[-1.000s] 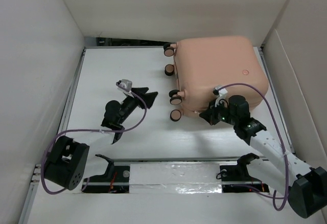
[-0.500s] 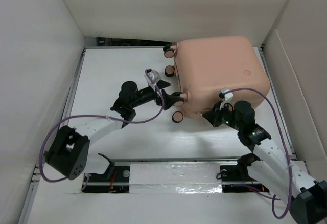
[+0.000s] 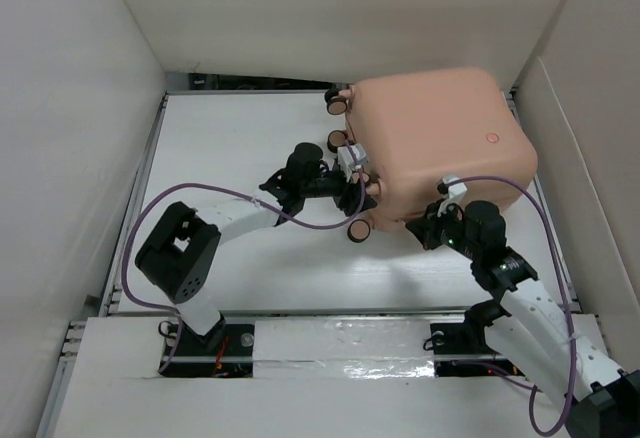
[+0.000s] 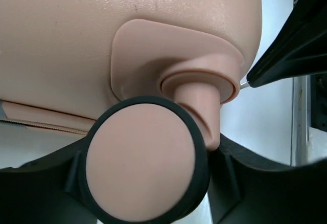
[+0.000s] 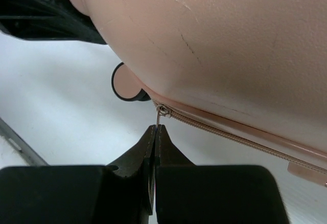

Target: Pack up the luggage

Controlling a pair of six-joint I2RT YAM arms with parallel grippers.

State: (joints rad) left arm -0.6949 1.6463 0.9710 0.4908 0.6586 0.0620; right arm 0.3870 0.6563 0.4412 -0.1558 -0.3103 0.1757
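Faintly scuffed, peach-pink hard-shell luggage (image 3: 440,143).

White table (image 3: 230,128) inside 3 pale walls (image 3: 70,108); shiny tape strip (image 3: 340,368) in front.

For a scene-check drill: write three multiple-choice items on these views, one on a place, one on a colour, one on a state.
1. The suitcase lies on the table at: A near left; B far right; C near middle.
2. Its shell is: A blue; B black; C peach-pink.
3. The right gripper is: A wide open; B shut on a handle; C shut on the zipper pull.
Key: 1 B, it fills the table's far right corner; 2 C, pink in every view; 3 C, the wrist view shows closed fingers pinching the pull.
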